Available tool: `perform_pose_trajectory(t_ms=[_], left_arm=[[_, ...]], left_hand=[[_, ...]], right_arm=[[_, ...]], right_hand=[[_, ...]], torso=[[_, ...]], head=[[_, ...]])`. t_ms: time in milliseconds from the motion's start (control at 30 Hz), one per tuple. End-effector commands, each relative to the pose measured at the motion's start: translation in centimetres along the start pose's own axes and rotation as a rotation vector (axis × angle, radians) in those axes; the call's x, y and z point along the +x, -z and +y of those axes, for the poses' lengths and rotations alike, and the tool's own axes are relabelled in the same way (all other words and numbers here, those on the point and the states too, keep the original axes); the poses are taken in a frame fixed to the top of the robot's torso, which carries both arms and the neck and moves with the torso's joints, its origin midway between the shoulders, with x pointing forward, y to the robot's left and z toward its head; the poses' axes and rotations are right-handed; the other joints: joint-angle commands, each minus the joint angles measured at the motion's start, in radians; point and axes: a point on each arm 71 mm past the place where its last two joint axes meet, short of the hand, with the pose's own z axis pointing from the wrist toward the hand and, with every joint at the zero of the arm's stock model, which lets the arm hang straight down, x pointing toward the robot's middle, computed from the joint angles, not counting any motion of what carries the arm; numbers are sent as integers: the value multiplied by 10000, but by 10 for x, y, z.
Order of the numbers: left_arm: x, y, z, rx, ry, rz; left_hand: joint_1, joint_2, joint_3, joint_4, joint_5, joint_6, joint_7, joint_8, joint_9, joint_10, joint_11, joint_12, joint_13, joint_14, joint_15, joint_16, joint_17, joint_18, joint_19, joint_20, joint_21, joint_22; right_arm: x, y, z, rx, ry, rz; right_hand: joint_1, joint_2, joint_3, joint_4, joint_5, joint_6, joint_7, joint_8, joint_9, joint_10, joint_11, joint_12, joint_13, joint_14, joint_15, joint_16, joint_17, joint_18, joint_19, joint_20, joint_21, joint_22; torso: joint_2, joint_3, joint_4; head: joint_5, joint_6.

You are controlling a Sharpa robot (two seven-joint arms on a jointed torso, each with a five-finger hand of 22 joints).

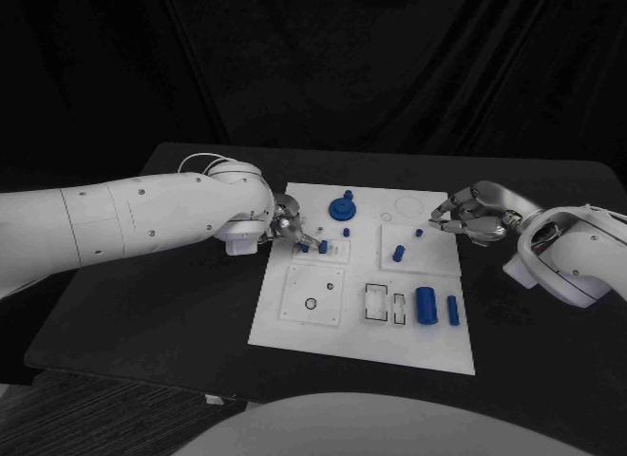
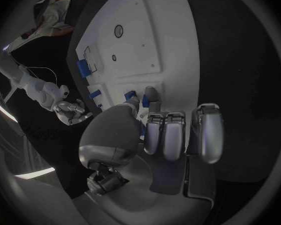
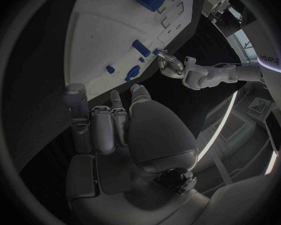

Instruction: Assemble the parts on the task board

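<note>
Task board (image 1: 328,313) under left robot hand (image 1: 289,228) pinching a small blue peg (image 1: 303,247); it should seat straight; right robot hand (image 1: 467,217) curled empty

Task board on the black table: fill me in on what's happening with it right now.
The robot is assembling small blue parts on the white task board. Its left hand has its fingertips at a small blue peg near the board's left edge; whether it grips it is unclear. The right hand hovers at the board's right edge, fingers curled, nothing visible in it.

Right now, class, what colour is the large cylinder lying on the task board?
Blue; the large cylinder shows best in the head view.
</note>
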Motion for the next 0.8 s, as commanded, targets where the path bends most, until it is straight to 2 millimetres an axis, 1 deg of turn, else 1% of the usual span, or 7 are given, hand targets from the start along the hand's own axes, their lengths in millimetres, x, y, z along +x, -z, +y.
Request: perform_pose_trajectory(t_ms=[33, 167, 200, 233, 333, 567, 800], left_arm=[[1, 0, -2, 133, -124, -133], [1, 0, -2, 141, -133, -207], [1, 0, -2, 144, -132, -219], [1, 0, -2, 148, -130, -230], [1, 1, -2, 169, -119, -266], [1, 2, -2, 216, -93, -324], [2, 4, -2, 252, -63, -362]], left_hand=[[197, 46, -616, 20, 55, 126, -8, -221, -226, 1097, -156, -7, 2551, 1196, -121, 102, 2642, -363, 454, -164, 147, 2362], [295, 59, -620, 7, 111, 205, -14, -371, -392, 1097, -165, -7, 2551, 1196, -132, 102, 2642, -366, 460, -178, 158, 2365], [318, 63, -625, 9, 122, 220, -12, -426, -451, 1097, -166, -7, 2551, 1196, -133, 102, 2642, -364, 457, -181, 149, 2362], [356, 72, -638, 20, 137, 253, -5, -551, -593, 1097, -164, -7, 2551, 1196, -134, 102, 2642, -367, 462, -185, 160, 2365], [398, 72, -645, 15, 149, 286, -2, -632, -689, 1097, -163, -7, 2551, 1196, -135, 102, 2642, -366, 460, -186, 154, 2364], [469, 77, -657, 12, 171, 335, 7, -789, -878, 1097, -159, -7, 2551, 1196, -134, 102, 2642, -370, 467, -188, 168, 2368], [478, 76, -661, 14, 172, 342, 9, -816, -910, 1097, -158, -7, 2551, 1196, -133, 102, 2642, -370, 468, -188, 170, 2368]], right_arm=[[2, 0, -2, 180, 42, 125], [2, 0, -2, 203, 44, 154], [2, 0, -2, 208, 45, 158], [2, 0, -2, 212, 45, 163], [2, 0, -2, 220, 46, 175], [3, 0, -2, 229, 46, 198], [3, 0, -2, 252, 48, 220]], right_hand=[[331, 215, 213, 12, 116, -75, 22, 27, -90, 164, -113, -188, 653, 73, -53, -197, 1009, 311, -63, -21, -176, 1023], [334, 216, 218, 15, 117, -75, 23, 27, -91, 148, -112, -198, 640, 68, -53, -205, 1002, 316, -76, -21, -207, 1016], [334, 216, 218, 15, 117, -75, 23, 27, -91, 148, -112, -198, 640, 68, -53, -205, 1002, 316, -76, -21, -207, 1016], [334, 216, 218, 15, 117, -75, 23, 27, -91, 148, -112, -198, 640, 68, -53, -205, 1002, 316, -76, -21, -207, 1016], [335, 216, 221, 18, 118, -74, 23, 27, -91, 124, -111, -212, 622, 62, -53, -214, 993, 319, -82, -21, -222, 1012], [337, 215, 225, 21, 119, -74, 24, 27, -92, 110, -110, -221, 611, 57, -52, -221, 986, 321, -88, -20, -236, 1009], [337, 215, 225, 21, 119, -74, 24, 27, -92, 110, -110, -221, 611, 57, -52, -221, 986, 321, -88, -20, -236, 1009]], torso=[[0, -3, 1], [2, 2, 1], [0, -3, 2], [1, 1, 4], [2, -1, 1], [2, 1, 3], [3, -4, 0]], head=[[3, 1], [1, 1], [-1, 1], [-4, 1], [-2, 1], [2, 1], [-6, 1]])
